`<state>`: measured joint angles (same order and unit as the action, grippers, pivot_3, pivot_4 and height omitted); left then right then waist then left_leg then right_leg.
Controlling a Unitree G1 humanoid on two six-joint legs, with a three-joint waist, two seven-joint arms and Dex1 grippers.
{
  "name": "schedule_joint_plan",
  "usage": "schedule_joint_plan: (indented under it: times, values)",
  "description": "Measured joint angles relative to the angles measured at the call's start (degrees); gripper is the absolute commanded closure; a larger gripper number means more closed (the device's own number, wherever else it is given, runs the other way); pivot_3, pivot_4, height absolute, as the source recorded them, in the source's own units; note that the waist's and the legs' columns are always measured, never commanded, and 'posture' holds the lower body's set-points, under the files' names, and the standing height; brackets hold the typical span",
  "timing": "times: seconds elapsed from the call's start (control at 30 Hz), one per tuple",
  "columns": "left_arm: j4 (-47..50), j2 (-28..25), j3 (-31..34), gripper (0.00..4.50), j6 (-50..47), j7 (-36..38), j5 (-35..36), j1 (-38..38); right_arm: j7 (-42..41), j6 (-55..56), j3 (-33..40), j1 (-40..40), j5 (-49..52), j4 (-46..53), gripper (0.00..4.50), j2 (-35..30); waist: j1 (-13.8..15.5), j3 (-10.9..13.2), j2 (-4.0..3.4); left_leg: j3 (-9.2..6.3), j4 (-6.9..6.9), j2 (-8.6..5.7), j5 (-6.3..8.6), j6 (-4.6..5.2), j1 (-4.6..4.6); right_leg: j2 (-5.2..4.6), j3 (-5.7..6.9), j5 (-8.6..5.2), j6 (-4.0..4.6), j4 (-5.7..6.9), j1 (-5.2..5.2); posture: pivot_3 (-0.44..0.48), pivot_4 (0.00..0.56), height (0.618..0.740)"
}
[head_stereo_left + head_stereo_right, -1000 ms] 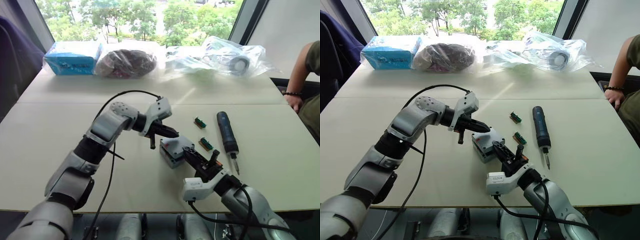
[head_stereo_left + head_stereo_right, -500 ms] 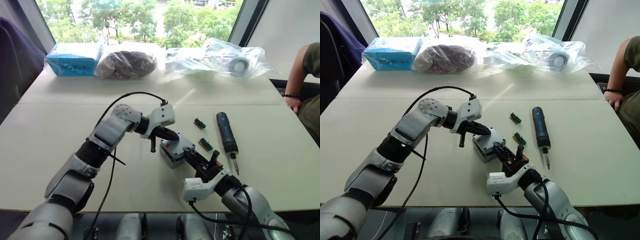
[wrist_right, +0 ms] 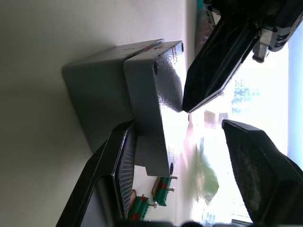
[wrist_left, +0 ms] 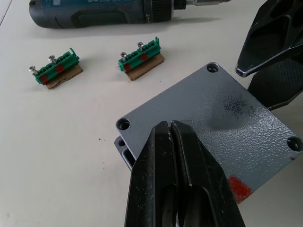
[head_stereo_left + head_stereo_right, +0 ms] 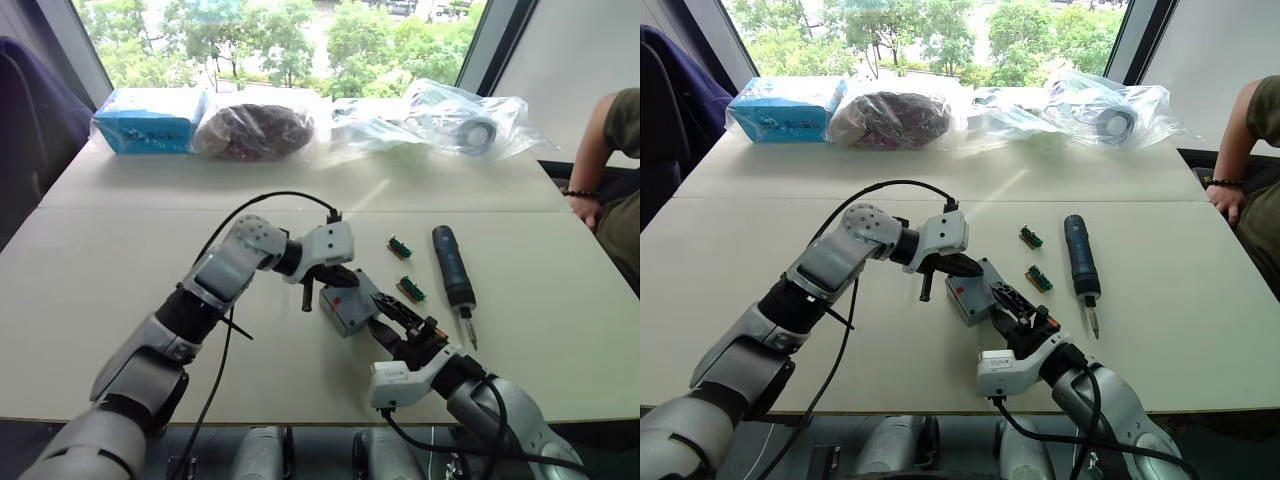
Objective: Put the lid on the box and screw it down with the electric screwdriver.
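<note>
The grey box (image 5: 345, 312) stands mid-table with a red mark on its side. The grey lid (image 4: 213, 118) lies on top of it, sitting slightly askew in the right wrist view. My left gripper (image 4: 170, 127) is shut, its tips over the lid's edge, touching or just above it. From the near side my right gripper (image 5: 408, 325) is open around the box's right corner. One of its fingers (image 3: 118, 175) lies along the box's wall. The dark electric screwdriver (image 5: 452, 266) rests on the table right of the box, bit toward me.
Two small green terminal parts (image 5: 400, 245) (image 5: 412, 290) lie between box and screwdriver. A blue wrapped carton (image 5: 145, 115) and several plastic bags (image 5: 455, 115) line the far edge. A person's arm (image 5: 600, 150) rests at the table's right side.
My left gripper has moved right, onto the lid. My right gripper has opened at the box's corner. The lid has come down on the box.
</note>
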<state>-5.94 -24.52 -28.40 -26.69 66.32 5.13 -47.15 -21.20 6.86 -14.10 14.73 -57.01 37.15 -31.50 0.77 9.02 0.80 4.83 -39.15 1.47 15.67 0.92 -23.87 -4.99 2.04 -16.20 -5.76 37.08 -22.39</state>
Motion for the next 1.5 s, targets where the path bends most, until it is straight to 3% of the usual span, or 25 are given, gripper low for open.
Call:
schedule_joint_plan:
  times: [0.4,0.53,0.67,0.9,1.1,1.37,1.5]
  values:
    - [0.66,-0.10,0.31,4.50,0.85,-0.05,-0.78,1.10,-1.52,2.00,1.55,1.04,3.36,1.49,1.60,0.05,-0.03,-0.22,0.17,0.01,0.01,0.02,0.05,0.07,0.12,0.00,-0.01,-0.03,0.05,0.00,0.09,0.000,0.150,0.740]
    - [1.07,-0.30,0.49,4.50,0.81,0.31,-0.78,1.44,-1.67,2.32,2.07,1.00,4.29,1.49,2.63,0.07,-0.01,-0.23,0.18,0.01,0.01,0.02,0.09,0.15,0.12,0.00,-0.01,-0.04,0.06,0.00,0.10,0.000,0.150,0.740]
    - [1.07,-0.32,0.65,4.50,0.83,0.38,-0.79,1.52,-1.67,2.50,3.16,0.99,4.97,1.49,4.43,0.06,-0.02,-0.23,0.18,0.01,0.01,0.02,0.10,0.16,0.12,0.00,-0.01,-0.04,0.06,0.00,0.10,0.000,0.150,0.740]
    - [0.31,0.42,2.71,4.50,0.45,0.44,0.08,1.71,-1.67,3.06,3.94,0.47,6.63,1.37,4.43,0.10,-0.02,-0.23,0.18,0.02,0.01,0.02,0.11,0.17,0.12,0.00,-0.02,-0.04,0.06,0.01,0.08,0.000,0.150,0.740]
    - [1.14,-0.28,5.63,4.50,-5.98,2.06,4.50,1.81,-1.80,1.96,5.57,0.61,11.18,1.19,4.43,1.84,-0.02,-0.19,0.14,0.04,0.02,0.03,0.10,0.16,0.05,-0.01,-0.03,-0.04,0.06,0.02,0.00,0.000,0.150,0.740]
    - [-0.66,2.52,14.04,4.50,-11.44,0.57,12.29,-2.76,-9.71,-10.63,9.31,0.56,40.34,4.37,4.43,9.36,0.03,-0.18,0.16,0.00,0.02,0.03,0.23,0.38,0.01,-0.02,-0.02,-0.03,0.05,0.02,0.00,0.000,0.150,0.740]
    - [-5.99,2.45,16.11,4.50,-10.21,-2.01,11.82,-5.46,-12.96,-19.05,11.87,0.54,51.32,7.63,4.43,9.87,-0.05,-0.18,0.14,0.00,0.03,0.02,0.26,0.43,0.02,-0.01,-0.02,-0.03,0.05,0.01,-0.02,0.000,0.150,0.740]
